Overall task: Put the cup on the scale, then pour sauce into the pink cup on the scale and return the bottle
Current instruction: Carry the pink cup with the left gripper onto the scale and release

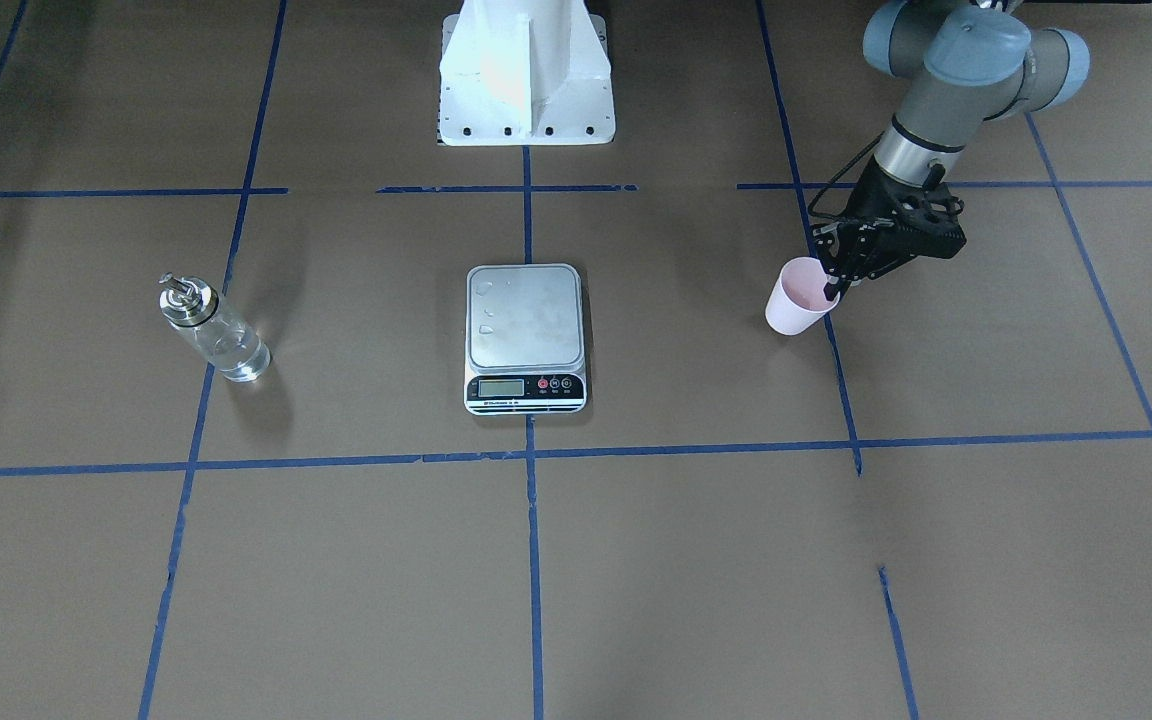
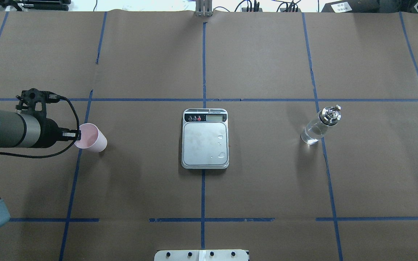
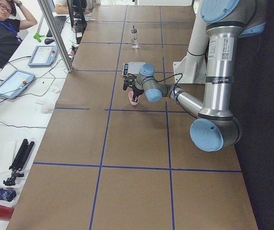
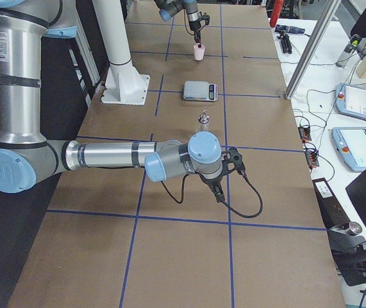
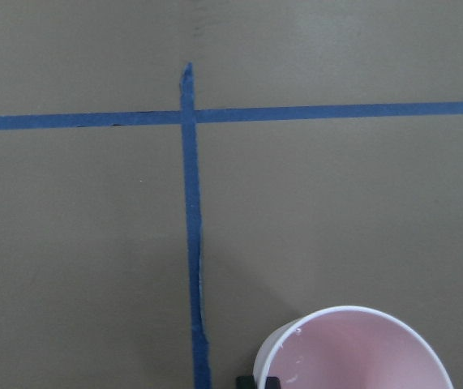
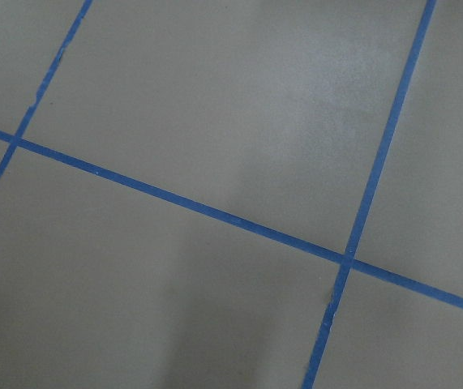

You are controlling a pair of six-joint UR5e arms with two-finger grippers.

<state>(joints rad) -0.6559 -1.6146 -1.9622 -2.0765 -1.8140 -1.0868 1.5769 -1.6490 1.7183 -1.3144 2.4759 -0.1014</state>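
Note:
The pale pink cup hangs just above the brown table on my left side, well apart from the scale; it also shows in the overhead view and the left wrist view. My left gripper comes from above with one finger inside the rim and one outside, closed on the cup's rim. The scale lies at the table's middle, its platform bare but for a few drops. The clear glass bottle with its metal spout stands upright on my right side. My right gripper shows only in the exterior right view; I cannot tell whether it is open or shut.
The robot's white base stands behind the scale. Blue tape lines divide the table into squares. An operator and tablets are at a side bench beyond the table's far edge.

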